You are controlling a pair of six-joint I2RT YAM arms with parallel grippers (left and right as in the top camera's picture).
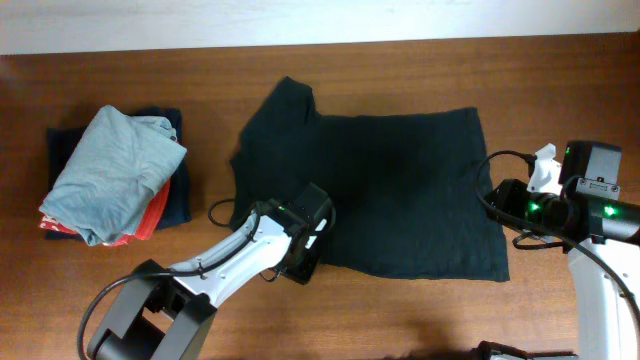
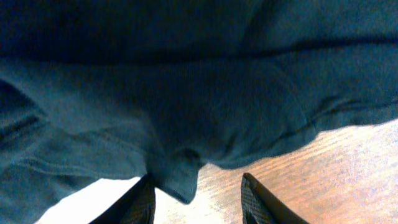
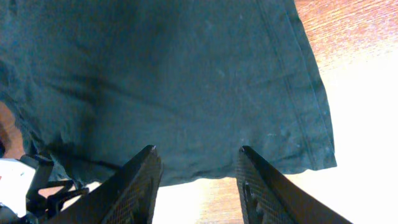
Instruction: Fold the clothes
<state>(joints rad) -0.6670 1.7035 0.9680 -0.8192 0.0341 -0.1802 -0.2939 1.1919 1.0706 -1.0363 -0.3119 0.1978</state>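
Wooden table (image 1: 560, 80) holds the T-shirt (image 1: 400, 190) spread out, no fold made; left gripper (image 2: 198, 180) and right gripper (image 3: 198, 152) sit at its edges, fingers apart.

black T-shirt (image 3: 161, 81) lying flat, filling most of the frame, stitched hem down its right side to a corner, right tool (image 3: 196, 155) with fingers spread apart over the near edge, gripping nothing, wooden table (image 3: 360, 37) glare-lit at right, white-and-black hardware (image 3: 25, 180) at lower left
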